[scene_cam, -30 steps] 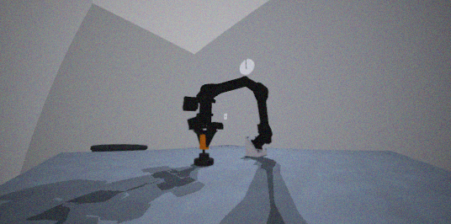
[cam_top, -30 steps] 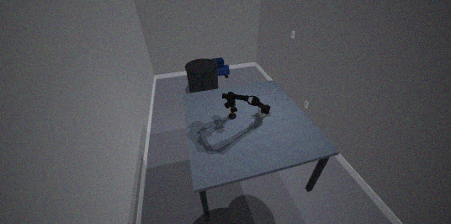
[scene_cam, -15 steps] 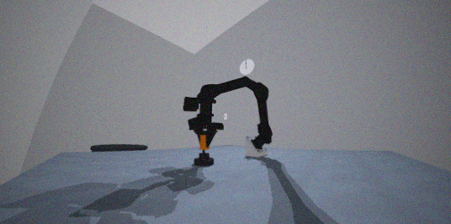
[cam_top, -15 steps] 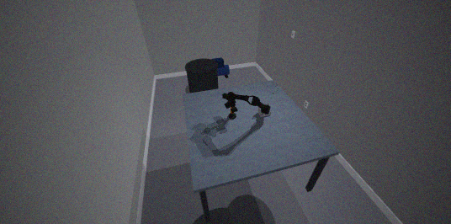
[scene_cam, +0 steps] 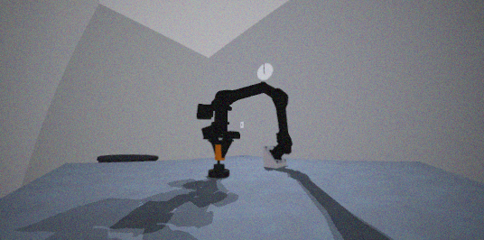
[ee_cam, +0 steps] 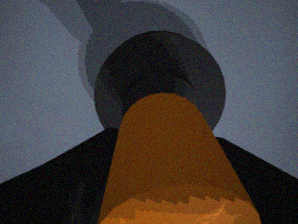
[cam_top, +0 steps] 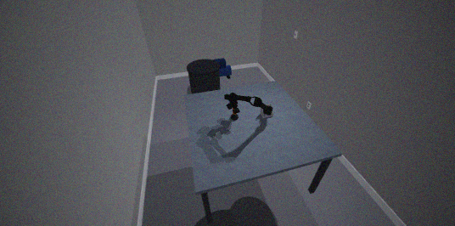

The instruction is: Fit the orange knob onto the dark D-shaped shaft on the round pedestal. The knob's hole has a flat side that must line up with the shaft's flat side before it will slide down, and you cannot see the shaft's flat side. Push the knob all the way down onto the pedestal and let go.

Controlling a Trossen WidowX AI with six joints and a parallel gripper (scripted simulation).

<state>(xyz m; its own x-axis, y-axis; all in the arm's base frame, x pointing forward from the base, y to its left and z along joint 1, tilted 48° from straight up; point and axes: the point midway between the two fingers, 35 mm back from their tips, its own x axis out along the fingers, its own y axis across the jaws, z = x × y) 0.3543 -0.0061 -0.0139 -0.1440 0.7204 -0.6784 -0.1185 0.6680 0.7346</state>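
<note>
The orange knob (scene_cam: 218,152) (ee_cam: 162,145) is upright between the fingers of my gripper (scene_cam: 218,153) (ee_cam: 164,141), which is shut on it. The round dark pedestal (scene_cam: 218,174) (ee_cam: 209,82) stands on the table directly below. In the exterior view a short length of the thin dark shaft (scene_cam: 218,162) shows between the knob's lower end and the pedestal's raised middle, so the knob is not down on the pedestal. Whether the shaft's tip is inside the hole is hidden. In the wrist view the knob covers the shaft, and no flat side shows. In the top view the knob is tiny.
The arm's pale base (cam_top: 266,114) (scene_cam: 274,161) stands on the blue-grey table (cam_top: 276,139) (scene_cam: 361,198), to the right of the pedestal. A large dark round container (cam_top: 205,77) and blue objects (cam_top: 225,70) are beyond the table's far edge. Arm shadows cross the table.
</note>
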